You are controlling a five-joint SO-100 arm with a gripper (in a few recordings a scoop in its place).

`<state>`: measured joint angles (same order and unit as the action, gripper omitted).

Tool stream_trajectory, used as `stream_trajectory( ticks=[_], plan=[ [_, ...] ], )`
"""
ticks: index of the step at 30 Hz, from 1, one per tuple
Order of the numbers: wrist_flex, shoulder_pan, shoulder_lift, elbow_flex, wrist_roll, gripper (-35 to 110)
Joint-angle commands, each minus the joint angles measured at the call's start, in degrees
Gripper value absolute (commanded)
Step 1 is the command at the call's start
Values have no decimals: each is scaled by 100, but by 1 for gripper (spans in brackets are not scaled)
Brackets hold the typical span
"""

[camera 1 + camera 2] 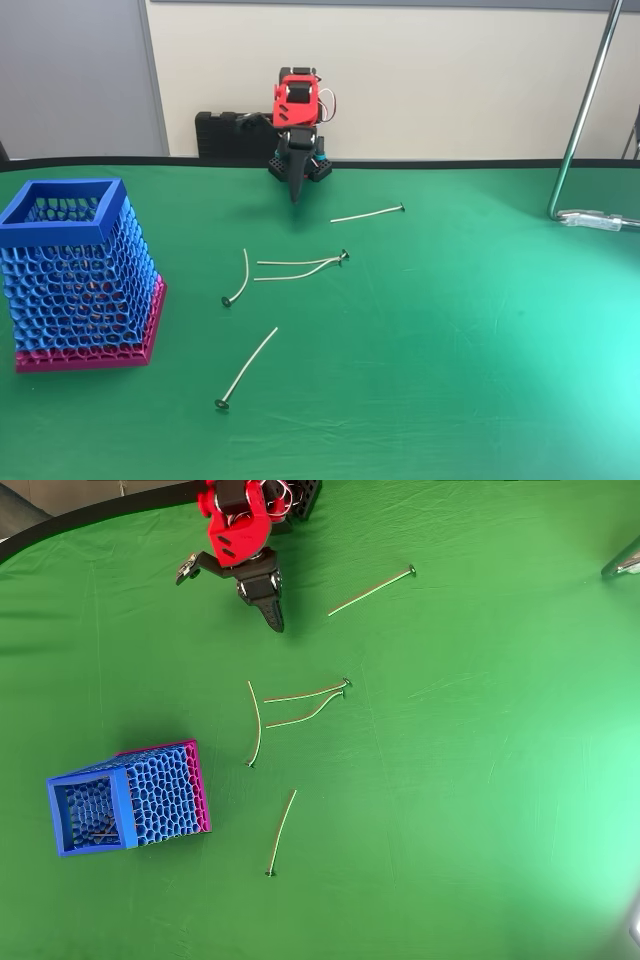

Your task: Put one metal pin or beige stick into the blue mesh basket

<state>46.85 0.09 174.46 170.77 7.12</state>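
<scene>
My pincer (274, 618) hangs closed and holds nothing, near the far edge of the green table (480, 780). Five thin sticks lie scattered on the cloth; the nearest one (370, 588) is just beside me. The blue mesh basket (62, 213) stands upright at the left in the fixed view.

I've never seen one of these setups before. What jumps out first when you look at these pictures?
The tall blue mesh basket with its pink base stands out at the left of the green table in the fixed view. At the far edge sits the red robot arm, its dark claw pointing down at the cloth. Between them, thin pale pins lie scattered across the middle.
</scene>
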Motion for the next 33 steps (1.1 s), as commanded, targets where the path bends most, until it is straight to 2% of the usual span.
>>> stream_trajectory(
  ticks=[1,14,27,33],
  plan=[
    [88,-70,-457,-949,-70,1],
    [1169,-659,-2197,-2988,-35,0],
    [1371,-984,-4816,-5115,475,1],
    [1898,-976,-5915,-6311,633,5]
  ],
)
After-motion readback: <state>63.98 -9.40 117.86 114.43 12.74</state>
